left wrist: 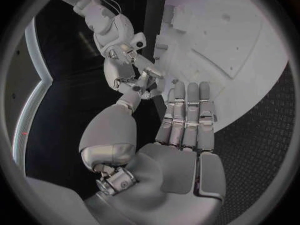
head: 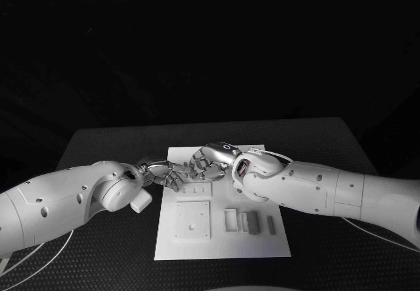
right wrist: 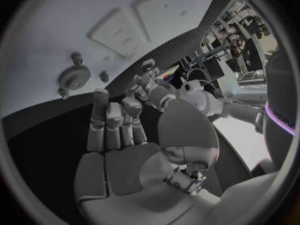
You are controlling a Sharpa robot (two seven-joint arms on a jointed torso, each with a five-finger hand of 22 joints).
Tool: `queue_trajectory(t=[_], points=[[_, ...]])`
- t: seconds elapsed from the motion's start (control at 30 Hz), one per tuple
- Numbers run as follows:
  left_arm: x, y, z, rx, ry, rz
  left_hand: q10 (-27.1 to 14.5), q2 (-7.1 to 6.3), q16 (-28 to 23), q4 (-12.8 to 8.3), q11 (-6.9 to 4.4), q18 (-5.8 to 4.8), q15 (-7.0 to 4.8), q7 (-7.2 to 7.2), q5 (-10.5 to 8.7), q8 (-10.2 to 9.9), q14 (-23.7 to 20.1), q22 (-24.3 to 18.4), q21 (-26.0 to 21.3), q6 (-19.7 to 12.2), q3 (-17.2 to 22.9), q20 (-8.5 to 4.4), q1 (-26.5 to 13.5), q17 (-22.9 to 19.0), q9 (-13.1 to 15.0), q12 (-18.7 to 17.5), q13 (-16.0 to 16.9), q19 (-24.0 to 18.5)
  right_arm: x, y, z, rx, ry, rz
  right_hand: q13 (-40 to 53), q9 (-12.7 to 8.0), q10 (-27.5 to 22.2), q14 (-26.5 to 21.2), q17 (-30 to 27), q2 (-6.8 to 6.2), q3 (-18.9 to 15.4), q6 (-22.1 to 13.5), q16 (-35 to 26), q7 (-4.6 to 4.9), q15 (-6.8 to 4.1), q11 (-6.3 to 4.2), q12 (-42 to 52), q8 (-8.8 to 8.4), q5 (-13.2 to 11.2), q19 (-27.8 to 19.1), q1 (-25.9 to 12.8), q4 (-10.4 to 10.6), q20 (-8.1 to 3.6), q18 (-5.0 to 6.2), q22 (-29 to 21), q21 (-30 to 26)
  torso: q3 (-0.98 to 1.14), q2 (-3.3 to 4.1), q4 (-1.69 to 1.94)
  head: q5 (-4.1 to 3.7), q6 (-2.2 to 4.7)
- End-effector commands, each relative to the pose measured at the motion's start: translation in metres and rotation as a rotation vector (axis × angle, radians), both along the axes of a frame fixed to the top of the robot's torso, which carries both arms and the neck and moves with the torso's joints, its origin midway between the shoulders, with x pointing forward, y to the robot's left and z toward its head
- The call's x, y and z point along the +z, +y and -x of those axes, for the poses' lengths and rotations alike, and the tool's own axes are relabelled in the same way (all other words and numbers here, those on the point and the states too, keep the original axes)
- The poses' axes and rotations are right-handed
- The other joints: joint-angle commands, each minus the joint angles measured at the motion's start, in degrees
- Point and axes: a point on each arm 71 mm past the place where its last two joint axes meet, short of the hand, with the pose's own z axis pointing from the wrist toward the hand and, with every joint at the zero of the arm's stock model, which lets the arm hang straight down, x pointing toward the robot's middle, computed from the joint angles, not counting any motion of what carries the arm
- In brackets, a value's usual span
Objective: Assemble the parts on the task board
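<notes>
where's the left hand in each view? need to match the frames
Head view: left hand left of centre, at the task board's left edge, fingertips close to the right hand.
Left wrist view: own palm and fingers fill the middle, stretched toward the board.
Right wrist view: left hand just past the right hand's fingertips.
Shared landmark: the white board.

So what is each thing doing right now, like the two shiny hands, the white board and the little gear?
Left silver many-fingered hand: empty, fingers straight and side by side, above the board's edge.
Right silver many-fingered hand: fingers curled in toward the thumb.
White flat task board: lying flat on the black table.
Small grey toothed gear: lying on the board, untouched.
Grey upright blocks: standing on the board, untouched.
</notes>
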Motion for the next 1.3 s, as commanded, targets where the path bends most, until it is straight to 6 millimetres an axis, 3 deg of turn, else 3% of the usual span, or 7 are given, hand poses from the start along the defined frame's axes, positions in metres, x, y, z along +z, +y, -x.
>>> queue_trajectory(t=[0.03,0.53,0.73,0.97,1.3], points=[[0.0013,-0.0053,0.001,-0.024,0.007,0.028,0.34,0.58,0.05,-0.41,0.05,-0.13,0.02,-0.21,-0.11,0.01,0.03,-0.08,-0.13,0.31,0.03,0.05,-0.02,0.08,-0.07,-0.2,-0.07,0.26,0.0008,0.0014,0.0008,0.003,0.0,-0.006,0.04,0.02,0.01,0.17,-0.1,0.07,0.38,1.18,0.18,1.38,-0.32,-0.19,0.14,-0.37,0.19,0.24,-0.67,0.11,-0.06,-0.1,0.73,0.31,-0.03,-0.01,0.02,0.07,-0.03],[0.0027,-0.0074,0.0006,-0.01,-0.011,0.035,1.56,1.79,0.09,-0.68,-0.24,-0.13,-0.08,0.79,0.03,0.78,0.28,-0.08,-0.05,1.72,0.03,-0.02,0.15,0.27,-0.02,-0.65,-0.15,0.53,0.0006,0.0052,0.0017,0.012,0.009,-0.002,0.04,0.01,0.03,0.2,-0.12,-0.01,0.44,1.05,0.17,1.42,-0.29,-0.15,0.13,-0.47,0.19,0.28,-0.7,0.08,-0.1,-0.1,0.72,0.3,-0.05,0.03,-0.03,0.06,0.0],[0.0035,-0.0099,0.001,-0.016,-0.018,0.043,3.28,4.18,0.05,-0.8,-0.65,-0.18,-0.15,0.75,0.09,1.75,0.45,-0.04,-0.03,3.64,0.71,-0.08,0.84,0.4,0.11,-1.3,-0.09,0.66,0.0008,0.0067,0.0019,0.014,0.008,-0.004,0.04,0.01,0.03,0.21,-0.12,-0.02,0.46,1.0,0.16,1.44,-0.27,-0.13,0.12,-0.51,0.19,0.28,-0.73,0.09,-0.11,-0.1,0.71,0.29,-0.05,0.02,0.04,-0.03,-0.15],[0.0037,-0.0086,0.0005,-0.01,-0.021,0.042,4.58,4.77,0.13,0.03,-0.87,-0.21,-0.26,0.44,-0.43,2.19,0.77,0.16,0.09,4.54,3.48,-0.17,2.55,0.57,0.12,-2.27,-0.06,1.01,0.0009,0.0072,0.002,0.015,0.008,-0.004,0.03,0.01,0.04,0.22,-0.13,-0.03,0.47,0.97,0.15,1.45,-0.26,-0.12,0.12,-0.54,0.19,0.29,-0.76,0.1,-0.11,-0.1,0.71,0.29,-0.03,0.02,0.01,-0.03,-0.2],[0.0038,-0.0075,-0.001,0.003,-0.029,0.041,5.26,5.56,0.26,-0.09,-1.0,-0.25,-0.35,0.29,-0.43,2.4,1.03,0.37,0.22,4.94,4.13,-0.25,3.03,0.71,0.14,-2.69,0.03,1.24,0.001,0.0084,0.0027,0.02,0.009,-0.004,0.03,0.01,0.05,0.23,-0.14,-0.05,0.49,0.93,0.15,1.47,-0.24,-0.1,0.11,-0.57,0.19,0.3,-0.82,0.12,-0.12,-0.1,0.7,0.28,0.01,0.01,-0.05,0.01,-0.26]])
